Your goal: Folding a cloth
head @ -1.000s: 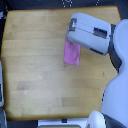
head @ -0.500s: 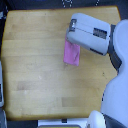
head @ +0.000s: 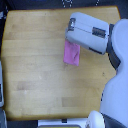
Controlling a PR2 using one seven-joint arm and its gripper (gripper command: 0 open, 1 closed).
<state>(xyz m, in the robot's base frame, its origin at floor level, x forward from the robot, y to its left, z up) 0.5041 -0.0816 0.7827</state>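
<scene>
The pink-magenta cloth (head: 72, 53) lies flat on the wooden tabletop (head: 35, 60), right of centre in the exterior view. It is a small narrow rectangle, slightly tilted. My arm's bulky white and grey end (head: 89, 33) reaches in from the exterior view's right and hangs over the cloth's upper edge. The gripper's fingers are hidden under this casing, so I cannot tell whether they touch the cloth or how the jaws stand.
The robot's white body (head: 116, 95) fills the exterior view's right side and lower right corner. The table's edges run along the top, the left and the bottom. A dark strip (head: 2, 95) shows past the left edge.
</scene>
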